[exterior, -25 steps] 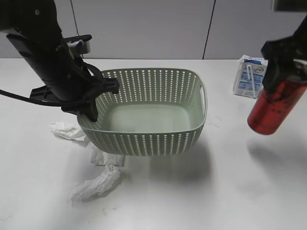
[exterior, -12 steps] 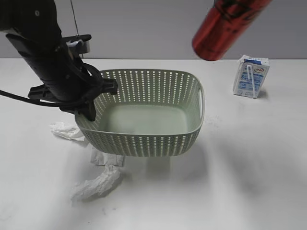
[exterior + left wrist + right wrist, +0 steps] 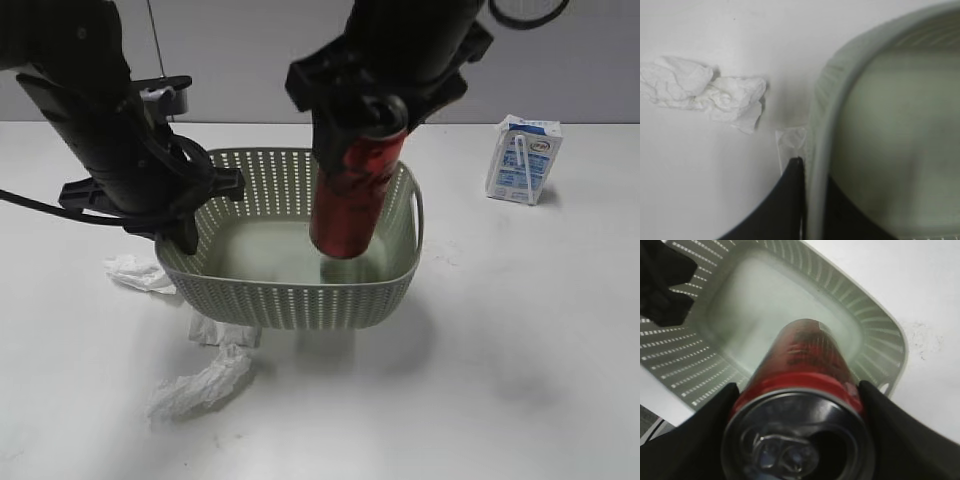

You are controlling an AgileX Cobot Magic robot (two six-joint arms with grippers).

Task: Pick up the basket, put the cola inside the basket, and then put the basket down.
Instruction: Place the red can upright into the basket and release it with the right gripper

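The pale green basket is held by its left rim in my left gripper, with a shadow on the table under it. In the left wrist view my left gripper is shut on the basket's rim, one finger outside the wall and one inside. My right gripper is shut on the top of the red cola can. The can hangs upright with its lower end inside the basket. In the right wrist view the can sits between my right gripper's fingers, above the basket's floor.
Crumpled white tissues lie on the table left of and in front of the basket, and also show in the left wrist view. A small white-and-blue drink carton stands at the back right.
My right gripper carried the cola from the right side up and across, then down into the basket. The left gripper kept its hold on the basket's rim and barely moved.
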